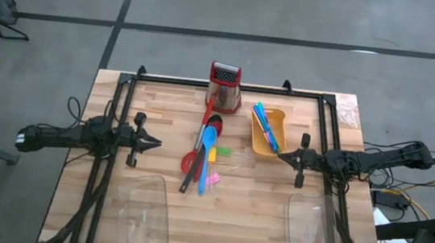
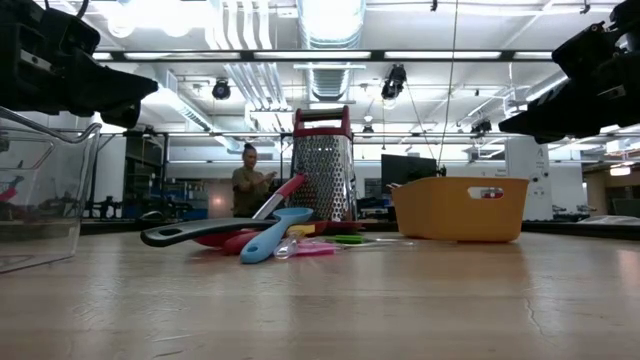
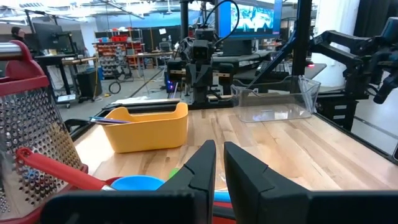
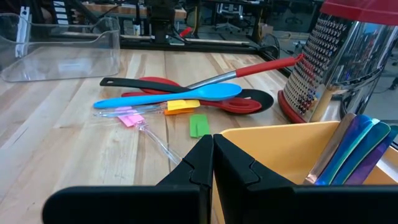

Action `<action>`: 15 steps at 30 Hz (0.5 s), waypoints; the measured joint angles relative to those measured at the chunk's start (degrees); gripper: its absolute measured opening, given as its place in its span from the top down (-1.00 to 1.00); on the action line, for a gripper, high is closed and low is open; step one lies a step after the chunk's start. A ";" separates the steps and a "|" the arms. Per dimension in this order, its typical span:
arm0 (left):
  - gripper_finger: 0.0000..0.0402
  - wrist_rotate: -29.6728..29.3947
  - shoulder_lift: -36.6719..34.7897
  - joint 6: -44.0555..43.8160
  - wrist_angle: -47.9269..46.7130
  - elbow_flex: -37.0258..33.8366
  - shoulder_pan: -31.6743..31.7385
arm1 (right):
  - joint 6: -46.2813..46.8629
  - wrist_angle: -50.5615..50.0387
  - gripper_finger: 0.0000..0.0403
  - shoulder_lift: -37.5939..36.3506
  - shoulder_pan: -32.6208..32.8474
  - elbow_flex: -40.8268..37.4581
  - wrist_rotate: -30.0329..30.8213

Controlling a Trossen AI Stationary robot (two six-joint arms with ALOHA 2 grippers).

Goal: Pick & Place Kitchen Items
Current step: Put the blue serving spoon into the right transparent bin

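Kitchen items, a heap of red, blue and black plastic spoons and ladles (image 1: pixel 204 150), lie mid-surface in the high view, long axes running front to back, between both arms. Left pincer (image 1: pixel 153 141) points at the heap from one side, right pincer (image 1: pixel 285 156) from the other, just beside the yellow plastic bin (image 1: pixel 268 135) of coloured sticks. Left looks slightly nearer the heap.

Low view: heap (image 2: pixel 240 236) sits in front of the steel box grater with red handle (image 2: pixel 322 168); both arms hang above the surface.

Left wrist view: left pincer (image 3: pixel 219 163) nearly together, holding nothing, blue spoon bowl (image 3: pixel 138 183) just beyond.

Right wrist view: right pincer (image 4: pixel 212 151) fully together, empty; heap (image 4: pixel 180 94) well ahead, handles lying crosswise to the approach.
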 joint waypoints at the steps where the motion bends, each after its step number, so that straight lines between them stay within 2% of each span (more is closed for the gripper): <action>1: 0.80 0.02 0.03 -0.27 0.23 0.01 0.00 | -0.01 -0.01 0.96 0.01 0.00 0.00 0.01; 15: 0.80 -0.67 0.09 -13.58 20.03 0.01 -0.11 | 0.01 0.01 0.96 0.01 0.00 0.00 0.02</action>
